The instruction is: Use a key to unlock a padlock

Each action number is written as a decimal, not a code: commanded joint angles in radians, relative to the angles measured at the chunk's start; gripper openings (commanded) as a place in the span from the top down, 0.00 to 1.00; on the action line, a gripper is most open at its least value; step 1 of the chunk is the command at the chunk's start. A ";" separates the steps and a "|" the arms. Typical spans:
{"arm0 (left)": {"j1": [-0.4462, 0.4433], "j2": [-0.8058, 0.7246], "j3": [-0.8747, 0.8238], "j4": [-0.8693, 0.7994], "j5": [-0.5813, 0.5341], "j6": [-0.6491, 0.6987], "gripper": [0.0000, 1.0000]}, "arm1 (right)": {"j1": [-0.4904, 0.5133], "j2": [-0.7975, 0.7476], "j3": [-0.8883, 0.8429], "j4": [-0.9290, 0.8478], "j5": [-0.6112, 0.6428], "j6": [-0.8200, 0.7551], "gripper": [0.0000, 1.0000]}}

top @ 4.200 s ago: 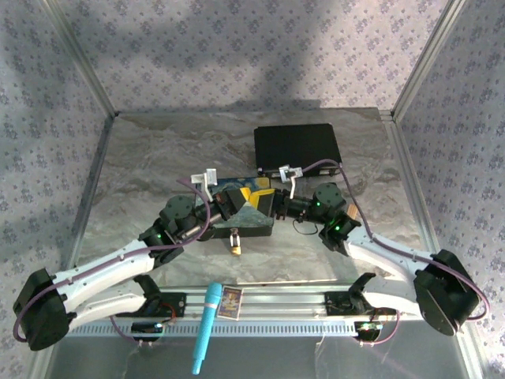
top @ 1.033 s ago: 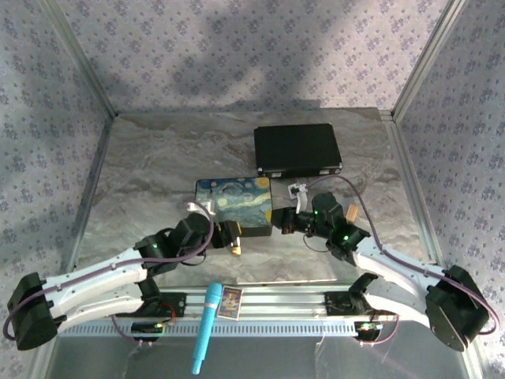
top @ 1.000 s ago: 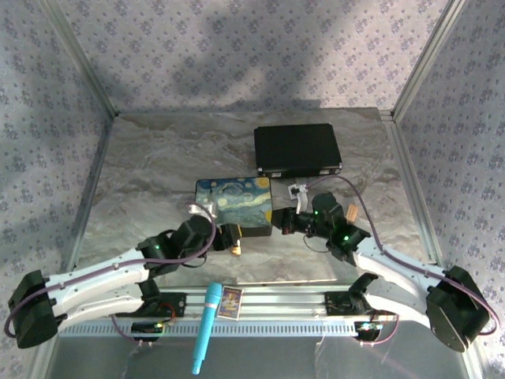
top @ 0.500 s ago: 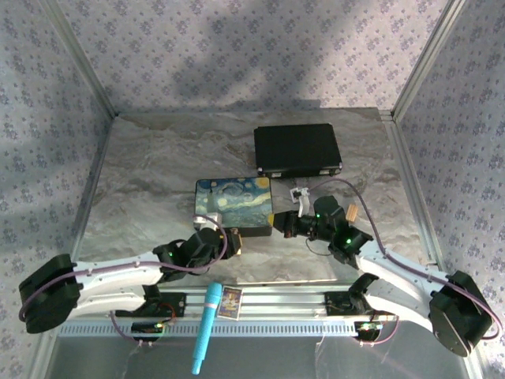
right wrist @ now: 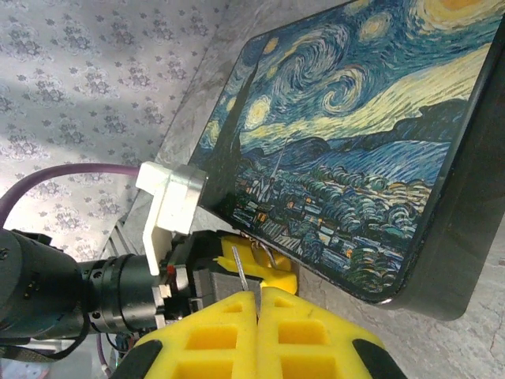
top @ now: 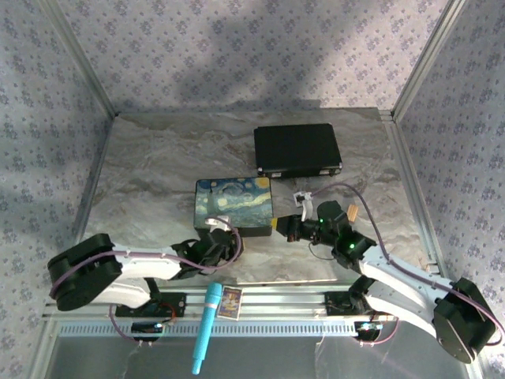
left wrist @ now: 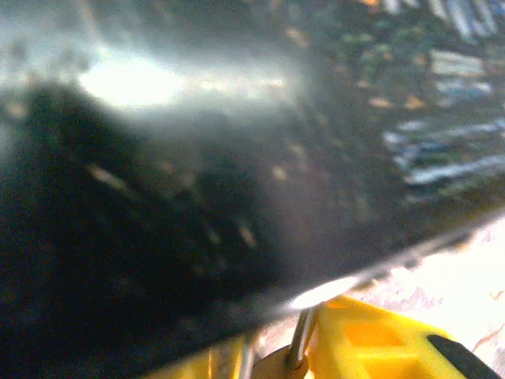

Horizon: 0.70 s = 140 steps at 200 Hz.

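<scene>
The starry-night box [top: 233,204] lies flat in the middle of the table. My left gripper [top: 234,242] sits low at the box's near edge, its yellow fingers [left wrist: 371,341] shut on the padlock [left wrist: 278,368]. The padlock's brass body and silvery shackle [left wrist: 301,341] press up against the dark box side. My right gripper [top: 279,227] hovers off the box's near right corner. In the right wrist view its pads [right wrist: 229,316] are shut on the key [right wrist: 240,273]. The thin blade points at the left gripper [right wrist: 264,267] and the shackle [right wrist: 271,257], a short gap away.
A black case [top: 297,149] lies behind the box on the right. A small tan object [top: 353,212] sits by the right arm. A blue pen [top: 207,327] and a small card [top: 230,301] rest on the front rail. Patterned walls enclose the table.
The box, beneath both grippers four seconds ago, still lies flat. The left arm has tucked inward, its gripper now at the box front. The right gripper shifted slightly.
</scene>
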 commanded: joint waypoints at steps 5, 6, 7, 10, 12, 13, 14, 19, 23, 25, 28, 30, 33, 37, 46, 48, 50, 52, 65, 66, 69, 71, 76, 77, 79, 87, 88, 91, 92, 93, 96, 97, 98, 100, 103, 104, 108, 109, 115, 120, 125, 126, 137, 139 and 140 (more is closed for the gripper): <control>-0.018 0.032 0.037 0.060 0.017 -0.023 0.77 | -0.007 -0.010 -0.022 0.006 0.016 -0.003 1.00; -0.019 0.033 0.037 0.060 0.016 -0.024 0.77 | -0.007 -0.010 -0.023 0.006 0.015 -0.003 1.00; -0.020 0.034 0.038 0.059 0.016 -0.025 0.78 | -0.007 -0.010 -0.023 0.007 0.015 -0.003 1.00; -0.023 0.035 0.042 0.056 0.015 -0.027 0.79 | -0.007 -0.009 -0.024 0.008 0.015 -0.003 1.00; -0.024 0.037 0.046 0.053 0.014 -0.028 0.80 | -0.007 -0.010 -0.023 0.007 0.016 -0.003 1.00; -0.025 0.037 0.047 0.051 0.014 -0.029 0.80 | -0.007 -0.010 -0.023 0.007 0.016 -0.002 1.00; -0.026 0.038 0.049 0.049 0.013 -0.031 0.81 | -0.007 -0.010 -0.023 0.007 0.016 -0.002 1.00; -0.029 0.040 0.055 0.041 0.007 -0.038 0.84 | -0.007 -0.008 -0.023 0.007 0.014 -0.002 1.00; -0.032 0.040 0.060 0.027 -0.002 -0.046 0.86 | -0.007 -0.007 -0.024 0.007 0.013 -0.002 1.00; -0.033 0.041 0.063 0.020 -0.006 -0.050 0.87 | -0.006 -0.007 -0.023 0.007 0.012 -0.002 1.00; -0.035 0.042 0.069 0.009 -0.014 -0.058 0.88 | -0.007 -0.007 -0.023 0.007 0.013 -0.001 1.00; -0.035 0.042 0.072 0.002 -0.019 -0.064 0.90 | -0.008 -0.007 -0.023 0.006 0.014 -0.002 1.00; -0.035 0.043 0.076 -0.009 -0.026 -0.075 0.92 | -0.007 -0.005 -0.025 0.006 0.014 -0.001 1.00; -0.035 0.044 0.080 -0.020 -0.036 -0.089 0.94 | -0.009 -0.005 -0.024 0.004 0.014 -0.001 1.00; -0.035 0.049 0.085 -0.030 -0.053 -0.122 0.97 | -0.011 -0.004 -0.024 0.005 0.014 0.004 1.00; -0.035 0.050 0.085 -0.029 -0.057 -0.130 0.97 | -0.013 -0.002 -0.025 0.004 0.014 0.007 1.00; -0.035 0.052 0.085 -0.029 -0.061 -0.139 0.98 | -0.013 -0.002 -0.024 0.004 0.014 0.009 1.00; -0.035 0.054 0.086 -0.027 -0.063 -0.148 0.98 | -0.014 0.000 -0.023 0.004 0.014 0.010 1.00; -0.035 0.071 0.099 -0.034 -0.088 -0.199 1.00 | -0.028 0.012 -0.026 0.016 -0.004 0.028 1.00; -0.035 0.073 0.101 -0.035 -0.091 -0.203 1.00 | -0.030 0.013 -0.025 0.019 -0.006 0.030 1.00; -0.035 0.076 0.104 -0.039 -0.099 -0.215 1.00 | -0.034 0.017 -0.028 0.026 -0.014 0.035 1.00; -0.035 0.080 0.107 -0.040 -0.103 -0.225 1.00 | -0.036 0.020 -0.029 0.032 -0.019 0.039 1.00; -0.035 0.087 0.111 -0.039 -0.114 -0.246 1.00 | -0.046 0.027 -0.032 0.044 -0.032 0.048 1.00; -0.035 0.088 0.112 -0.039 -0.116 -0.252 1.00 | -0.047 0.028 -0.032 0.047 -0.034 0.049 1.00; -0.035 0.090 0.115 -0.038 -0.121 -0.261 1.00 | -0.051 0.031 -0.032 0.051 -0.038 0.052 1.00; -0.036 0.099 0.121 -0.037 -0.142 -0.296 1.00 | -0.066 0.043 -0.036 0.070 -0.059 0.068 1.00; -0.036 0.100 0.121 -0.036 -0.145 -0.300 1.00 | -0.067 0.044 -0.037 0.071 -0.063 0.070 1.00; -0.035 0.104 0.124 -0.032 -0.152 -0.308 1.00 | -0.072 0.051 -0.037 0.076 -0.071 0.074 1.00; -0.035 0.105 0.126 -0.032 -0.154 -0.310 1.00 | -0.074 0.052 -0.037 0.078 -0.074 0.075 1.00; -0.035 0.107 0.127 -0.030 -0.156 -0.311 1.00 | -0.076 0.054 -0.037 0.079 -0.076 0.076 1.00; -0.034 0.110 0.130 -0.026 -0.160 -0.313 1.00 | -0.083 0.059 -0.036 0.081 -0.084 0.083 1.00; -0.034 0.111 0.132 -0.026 -0.162 -0.314 1.00 | -0.084 0.060 -0.036 0.082 -0.087 0.085 1.00; -0.034 0.112 0.133 -0.025 -0.163 -0.314 1.00 | -0.087 0.062 -0.036 0.082 -0.090 0.086 1.00; -0.034 0.114 0.138 -0.026 -0.167 -0.316 1.00 | -0.090 0.066 -0.036 0.084 -0.094 0.089 1.00; -0.035 0.118 0.144 -0.027 -0.173 -0.317 1.00 | -0.095 0.071 -0.033 0.083 -0.102 0.093 1.00; -0.034 0.119 0.146 -0.028 -0.175 -0.317 1.00 | -0.096 0.073 -0.032 0.083 -0.103 0.094 1.00; -0.034 0.121 0.154 -0.033 -0.186 -0.318 1.00 | -0.103 0.081 -0.029 0.077 -0.112 0.099 1.00; -0.034 0.122 0.156 -0.035 -0.189 -0.318 1.00 | -0.105 0.083 -0.029 0.075 -0.114 0.101 1.00; -0.032 0.124 0.167 -0.042 -0.202 -0.320 1.00 | -0.110 0.094 -0.024 0.069 -0.124 0.104 1.00; -0.029 0.124 0.176 -0.053 -0.211 -0.321 1.00 | -0.109 0.101 -0.019 0.065 -0.131 0.104 1.00; -0.022 0.122 0.183 -0.064 -0.216 -0.320 0.99 | -0.109 0.109 -0.014 0.059 -0.134 0.104 1.00; -0.020 0.121 0.184 -0.067 -0.216 -0.320 0.98 | -0.109 0.110 -0.013 0.057 -0.135 0.104 1.00; 0.008 0.110 0.196 -0.109 -0.218 -0.340 0.96 | -0.103 0.126 -0.003 0.035 -0.131 0.115 1.00; 0.013 0.107 0.195 -0.113 -0.220 -0.347 0.96 | -0.102 0.130 -0.001 0.030 -0.127 0.121 1.00; 0.015 0.105 0.195 -0.115 -0.220 -0.349 0.96 | -0.101 0.132 0.001 0.026 -0.127 0.124 1.00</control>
